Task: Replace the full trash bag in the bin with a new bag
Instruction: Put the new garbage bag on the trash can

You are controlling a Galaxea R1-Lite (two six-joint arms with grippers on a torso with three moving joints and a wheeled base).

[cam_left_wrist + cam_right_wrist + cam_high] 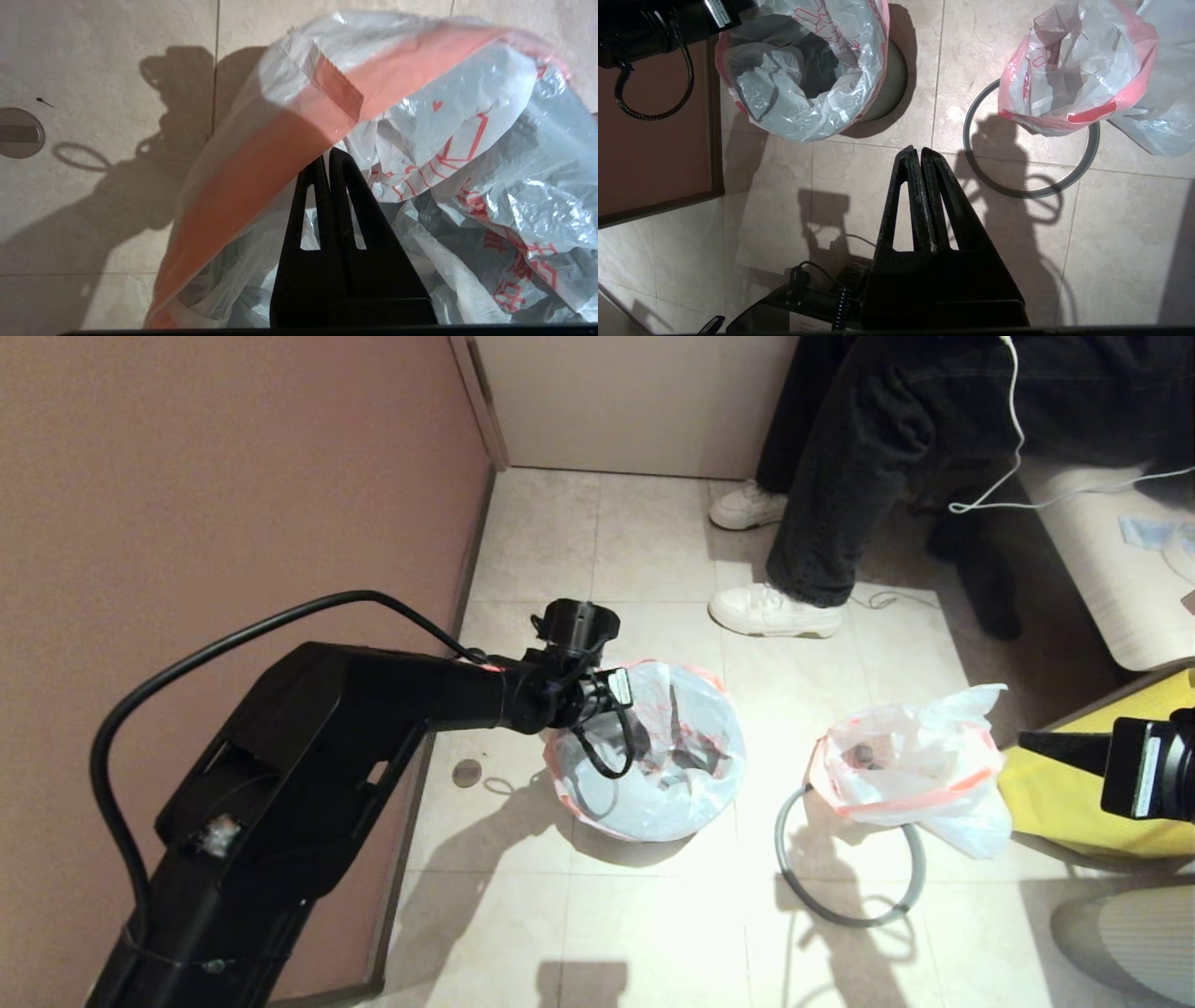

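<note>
Left gripper [329, 156] sits jaws pressed together, tips against the new bag's [420, 116] pink rim in the bin [885, 79]. Full bag [910, 765] sits beside it on the grey hoop [822, 896]. Right gripper [920, 156] pressed together, holding nothing, above the floor.

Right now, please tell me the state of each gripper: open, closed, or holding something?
Left gripper: closed, tips at the pink rim band of the new bag; a grip on it cannot be told.
Right gripper: closed, holding nothing, above the floor.
</note>
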